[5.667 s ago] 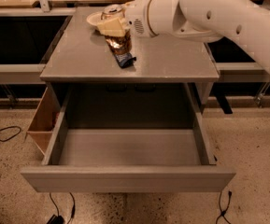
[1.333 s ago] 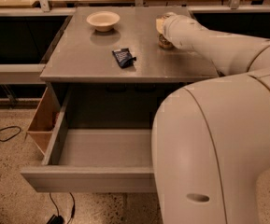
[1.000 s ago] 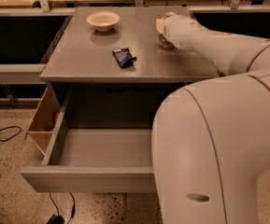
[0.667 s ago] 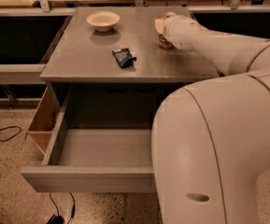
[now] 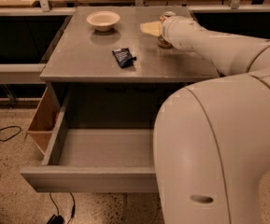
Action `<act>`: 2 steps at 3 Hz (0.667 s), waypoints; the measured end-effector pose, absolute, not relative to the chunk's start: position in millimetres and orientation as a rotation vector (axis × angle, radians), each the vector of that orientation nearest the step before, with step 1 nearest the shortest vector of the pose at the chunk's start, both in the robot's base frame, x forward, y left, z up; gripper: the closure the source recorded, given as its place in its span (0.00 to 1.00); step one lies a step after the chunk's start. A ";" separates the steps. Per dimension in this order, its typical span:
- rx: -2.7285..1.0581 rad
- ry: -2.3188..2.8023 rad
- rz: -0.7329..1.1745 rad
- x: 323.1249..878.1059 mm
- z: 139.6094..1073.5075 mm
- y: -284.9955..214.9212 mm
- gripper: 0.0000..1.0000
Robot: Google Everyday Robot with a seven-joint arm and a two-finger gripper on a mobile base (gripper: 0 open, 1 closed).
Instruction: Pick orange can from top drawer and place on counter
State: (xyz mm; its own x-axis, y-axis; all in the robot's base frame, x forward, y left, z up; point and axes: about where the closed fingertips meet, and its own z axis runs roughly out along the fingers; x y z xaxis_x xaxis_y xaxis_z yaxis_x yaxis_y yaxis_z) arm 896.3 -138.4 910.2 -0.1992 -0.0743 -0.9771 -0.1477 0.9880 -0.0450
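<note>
The orange can (image 5: 164,43) stands on the counter (image 5: 88,55) with the gripper (image 5: 157,29) at it, open and not holding, so next comes backing off.

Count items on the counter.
3: bowl back left, wrapper center, can back right, mostly hidden by the end effector at it. The arm may hide more.

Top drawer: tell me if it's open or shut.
Open: the top drawer is pulled out well past the counter edge, its floor exposed. The pincer is up at the orange can on the counter.
</note>
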 end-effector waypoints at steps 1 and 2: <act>-0.167 1.748 0.107 885.2 935.9 -139.2 0.00; -0.231 1.729 0.154 845.3 982.5 -149.2 0.00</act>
